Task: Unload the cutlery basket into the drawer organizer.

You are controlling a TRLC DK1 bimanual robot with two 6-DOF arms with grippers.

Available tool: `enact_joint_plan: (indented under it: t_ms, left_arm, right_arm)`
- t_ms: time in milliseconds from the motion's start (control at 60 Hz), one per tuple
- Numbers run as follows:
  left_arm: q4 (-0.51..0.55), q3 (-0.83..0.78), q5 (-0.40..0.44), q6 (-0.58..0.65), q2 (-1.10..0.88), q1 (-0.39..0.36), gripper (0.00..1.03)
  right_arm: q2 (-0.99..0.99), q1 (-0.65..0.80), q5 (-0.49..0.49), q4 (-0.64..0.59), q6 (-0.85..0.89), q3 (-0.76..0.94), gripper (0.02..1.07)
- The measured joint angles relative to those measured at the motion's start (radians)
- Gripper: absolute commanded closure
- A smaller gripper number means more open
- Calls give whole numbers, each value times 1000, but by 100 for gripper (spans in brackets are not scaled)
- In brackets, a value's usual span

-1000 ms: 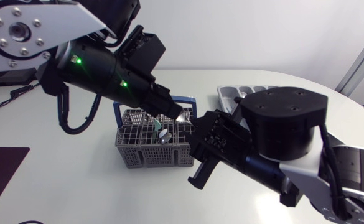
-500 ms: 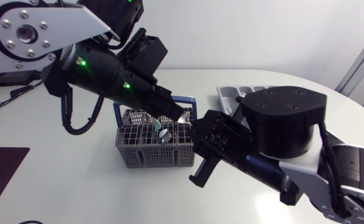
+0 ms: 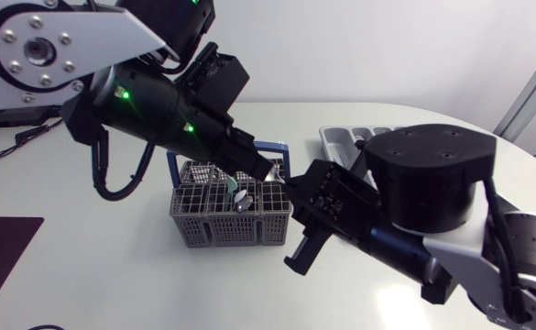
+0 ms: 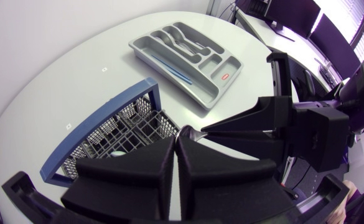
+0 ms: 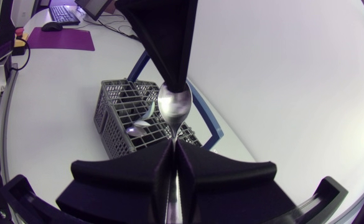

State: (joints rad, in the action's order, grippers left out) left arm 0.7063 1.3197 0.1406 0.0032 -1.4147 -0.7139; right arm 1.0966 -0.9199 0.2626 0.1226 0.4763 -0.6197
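When you look down from above, the left gripper (image 3: 264, 170) and the right gripper (image 3: 295, 191) meet over the basket (image 3: 222, 231). A spoon (image 3: 272, 170) is between them. A few pieces (image 3: 237, 197) lie in the basket. The drawer organizer (image 3: 339, 137) sits further back, partly hidden.

From the left wrist, the left gripper's fingers are squeezed tight on the tip of the spoon. The right gripper is right in front. Some cutlery (image 4: 177, 38) already lies in the organizer.

From the right wrist, the right gripper is closed on the spoon's handle. The left gripper pinches the round end from above. I think the spoon is being passed across. So the job is partly done: this spoon and the pieces in the basket are not in the organizer yet.
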Motion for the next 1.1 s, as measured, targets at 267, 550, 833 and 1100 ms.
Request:
enact_joint_plan:
  t_ms: [267, 550, 833, 1100]
  left_arm:
    - [0, 0, -30, 0, 0, -16, 49]
    - [0, 30, -44, -4, 2, 0, 21]
    - [19, 95, -48, 18, 70, 93, 20]
    - [67, 69, -49, 136, 87, 118, 20]
  right_arm:
    - [-11, -2, -10, -12, 0, 9, 99]
    - [-61, -1, -58, -54, 0, 54, 98]
    - [-256, 254, -368, -226, 84, 107, 98]
    - [-275, 723, -743, -398, 352, 111, 98]
